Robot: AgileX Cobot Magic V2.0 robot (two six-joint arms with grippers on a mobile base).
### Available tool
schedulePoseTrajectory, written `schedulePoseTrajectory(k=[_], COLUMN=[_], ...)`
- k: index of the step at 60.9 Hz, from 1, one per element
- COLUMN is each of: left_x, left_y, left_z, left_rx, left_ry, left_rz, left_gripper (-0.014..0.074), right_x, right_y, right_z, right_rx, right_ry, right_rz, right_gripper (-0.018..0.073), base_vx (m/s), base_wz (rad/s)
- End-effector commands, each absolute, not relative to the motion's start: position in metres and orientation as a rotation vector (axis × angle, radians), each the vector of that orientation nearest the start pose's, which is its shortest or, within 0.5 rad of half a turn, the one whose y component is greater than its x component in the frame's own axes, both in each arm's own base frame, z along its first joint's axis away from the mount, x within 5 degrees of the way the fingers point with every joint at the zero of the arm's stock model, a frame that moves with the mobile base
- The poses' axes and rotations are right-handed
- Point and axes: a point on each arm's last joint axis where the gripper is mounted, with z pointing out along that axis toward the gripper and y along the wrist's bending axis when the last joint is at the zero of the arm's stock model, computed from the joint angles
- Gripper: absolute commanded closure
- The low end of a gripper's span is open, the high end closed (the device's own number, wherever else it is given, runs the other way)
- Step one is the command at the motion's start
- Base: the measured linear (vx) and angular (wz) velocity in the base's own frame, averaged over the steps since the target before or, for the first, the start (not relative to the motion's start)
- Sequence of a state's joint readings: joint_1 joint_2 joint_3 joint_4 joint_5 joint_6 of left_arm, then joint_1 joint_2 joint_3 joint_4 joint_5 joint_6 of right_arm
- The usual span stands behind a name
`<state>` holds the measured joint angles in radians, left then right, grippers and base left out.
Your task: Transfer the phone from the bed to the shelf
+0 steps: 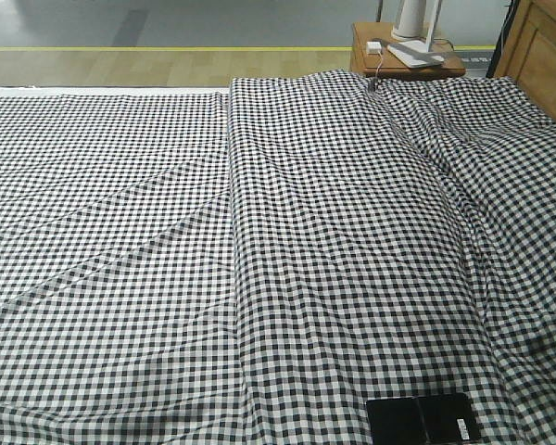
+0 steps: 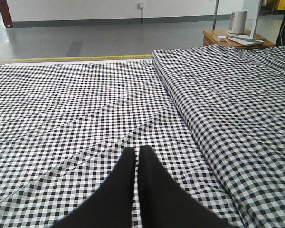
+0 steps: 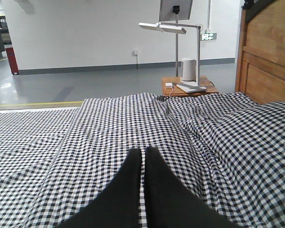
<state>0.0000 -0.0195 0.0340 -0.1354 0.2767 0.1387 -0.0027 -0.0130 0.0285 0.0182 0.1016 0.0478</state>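
While right gripper [image 3: 143,151] hangs closed over bed [image 3: 109,124], phone [image 1: 420,419] lies apart, untouched

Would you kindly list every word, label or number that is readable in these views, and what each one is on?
"C" on the headboard; the rest is cut off by the frame edge.
Green sign on the far wall: too blurred to read.
White sticker on the phone: too small to read.
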Motion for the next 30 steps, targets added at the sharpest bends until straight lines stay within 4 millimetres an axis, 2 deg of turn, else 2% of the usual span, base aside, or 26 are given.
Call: schedulePoseTrajectory(k=[1, 30], left_x=[0.0552, 0.0552], left_y=[-0.0029, -0.0029], left_z=[0.1840, 0.1840], left_rx=[0.020, 0.020], left_ry=[1.695, 1.695], left_rz=[-0.034, -0.034], left_gripper=[0.0596, 0.0596], right_x=[0.0569, 0.0569], right_y=[-0.0004, -0.0004], right_z=[0.2002, 0.2003], right_rx=[0.050, 0.050], right_ry=[1.527, 1.526], right_rz=[0.040, 0.040], right_gripper=[0.0564, 0.0564], base_vx=[0.00, 0.00], base_wz=[0.00, 0.00])
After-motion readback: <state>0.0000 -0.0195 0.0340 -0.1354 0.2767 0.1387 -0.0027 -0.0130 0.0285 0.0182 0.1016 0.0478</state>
